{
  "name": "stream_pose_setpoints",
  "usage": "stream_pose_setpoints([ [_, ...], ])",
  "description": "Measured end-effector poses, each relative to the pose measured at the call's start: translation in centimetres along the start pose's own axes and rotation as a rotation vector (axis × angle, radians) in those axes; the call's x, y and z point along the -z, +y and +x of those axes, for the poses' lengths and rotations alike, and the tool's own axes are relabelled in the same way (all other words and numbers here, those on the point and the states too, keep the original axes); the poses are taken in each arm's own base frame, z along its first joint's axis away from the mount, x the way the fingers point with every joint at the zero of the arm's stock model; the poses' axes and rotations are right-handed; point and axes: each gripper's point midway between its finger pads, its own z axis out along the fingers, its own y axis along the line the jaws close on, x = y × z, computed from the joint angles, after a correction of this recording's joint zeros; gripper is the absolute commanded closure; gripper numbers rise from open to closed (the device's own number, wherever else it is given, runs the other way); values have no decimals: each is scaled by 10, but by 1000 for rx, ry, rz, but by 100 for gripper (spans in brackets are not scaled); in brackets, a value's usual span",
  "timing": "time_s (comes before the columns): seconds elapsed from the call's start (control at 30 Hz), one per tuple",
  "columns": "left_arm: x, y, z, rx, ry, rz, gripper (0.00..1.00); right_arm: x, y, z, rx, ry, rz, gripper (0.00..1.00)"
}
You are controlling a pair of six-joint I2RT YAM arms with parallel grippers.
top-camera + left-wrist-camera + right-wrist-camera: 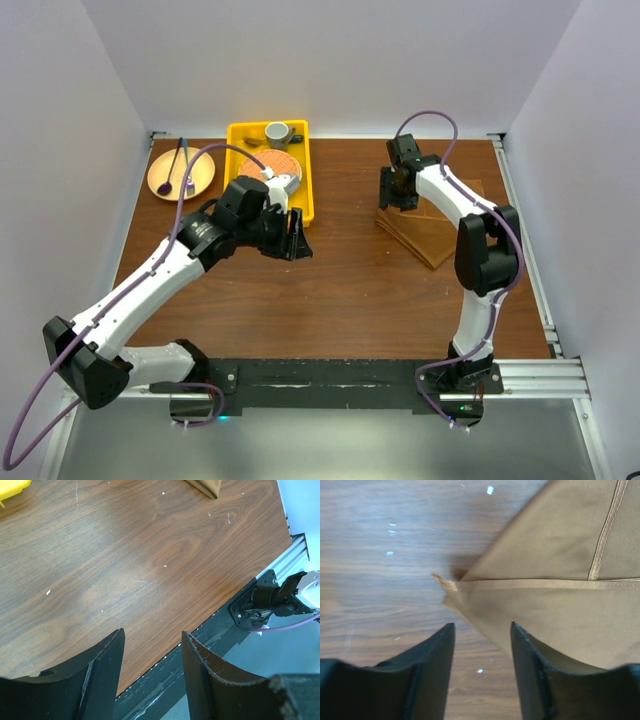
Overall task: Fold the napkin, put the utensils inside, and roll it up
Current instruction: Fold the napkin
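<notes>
The rust-brown napkin (432,236) lies folded on the right of the table, and its hemmed corner fills the right wrist view (545,595). My right gripper (396,200) is open and empty, low over the napkin's left corner; in its own view the gripper (482,630) has one finger over bare wood and the other over the cloth's edge. My left gripper (296,238) is open and empty beside the yellow tray (303,170); in its own view the gripper (152,637) hangs over bare table. A small pale shape (284,183) over the tray is the camera on my left wrist.
The tray holds a round orange woven mat (268,163) and a grey cup (277,131). A tan plate (170,165) at back left carries a purple spoon (165,182) and a blue and light purple fork (188,170). White walls enclose the table.
</notes>
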Motion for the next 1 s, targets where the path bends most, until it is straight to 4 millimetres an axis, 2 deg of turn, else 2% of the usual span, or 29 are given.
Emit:
stream_pose_setpoints([
  [0.13,-4,-3,-5,-2,-15,20,46,18,3,-11,-10,-24,-20,41],
  [0.23,-15,-5,-10,4,-33,43,48,38,-8,-8,-38,-34,-17,43],
  [0.3,-29,-6,-12,22,-34,60,48,55,-27,1,-74,-35,-5,43],
  [0.4,-55,-5,-19,48,-31,79,48,71,-65,17,-140,-24,39,41],
  [0.47,-82,-2,-24,76,-28,87,48,76,-84,26,-161,-7,70,40],
  [0.53,-106,3,-26,103,-13,75,46,76,-94,32,-153,12,97,39],
  [0.67,-159,13,-46,163,-16,24,44,66,-96,57,-86,74,117,39],
  [0.83,-214,17,-88,180,-70,0,44,52,-99,88,-14,143,117,41],
  [0.93,-237,19,-99,178,-84,7,41,49,-99,92,22,146,111,46],
  [1.0,-252,19,-104,188,-93,16,39,47,-96,86,44,123,102,51],
])
